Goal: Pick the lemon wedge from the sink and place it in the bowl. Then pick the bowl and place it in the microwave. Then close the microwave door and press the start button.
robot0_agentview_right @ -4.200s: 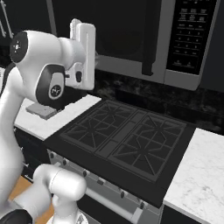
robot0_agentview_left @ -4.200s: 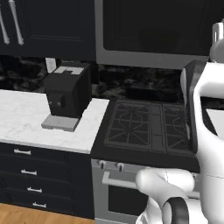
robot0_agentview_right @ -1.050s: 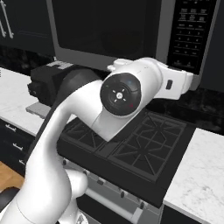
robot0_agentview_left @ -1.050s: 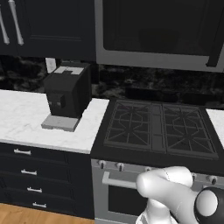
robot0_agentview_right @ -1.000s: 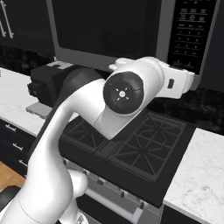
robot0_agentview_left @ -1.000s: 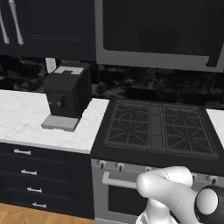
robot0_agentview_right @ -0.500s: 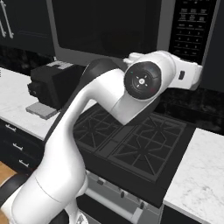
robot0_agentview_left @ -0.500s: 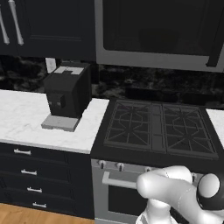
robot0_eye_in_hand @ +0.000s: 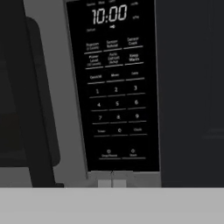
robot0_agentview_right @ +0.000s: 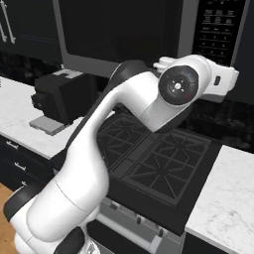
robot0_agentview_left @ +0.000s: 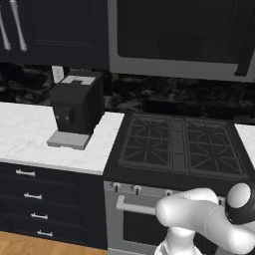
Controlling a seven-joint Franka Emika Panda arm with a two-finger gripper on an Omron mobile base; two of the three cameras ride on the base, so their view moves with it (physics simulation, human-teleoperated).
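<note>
Change: the white arm's hand (robot0_agentview_right: 225, 79), at the upper right of the right base view, has swung right toward the black keypad panel (robot0_eye_in_hand: 114, 85).
Hand: pinched narrow, holding nothing.
Microwave door (robot0_agentview_left: 177, 37): grey-framed dark glass, shut.
Meaning: start button (robot0_eye_in_hand: 132, 152) press likely next.

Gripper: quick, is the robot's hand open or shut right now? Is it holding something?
Gripper: shut, holding nothing, pointed at the microwave button panel.

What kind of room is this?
It looks like a kitchen. There's a stove with burner grates, a microwave built in above it, and a black coffee machine on the white counter.
</note>
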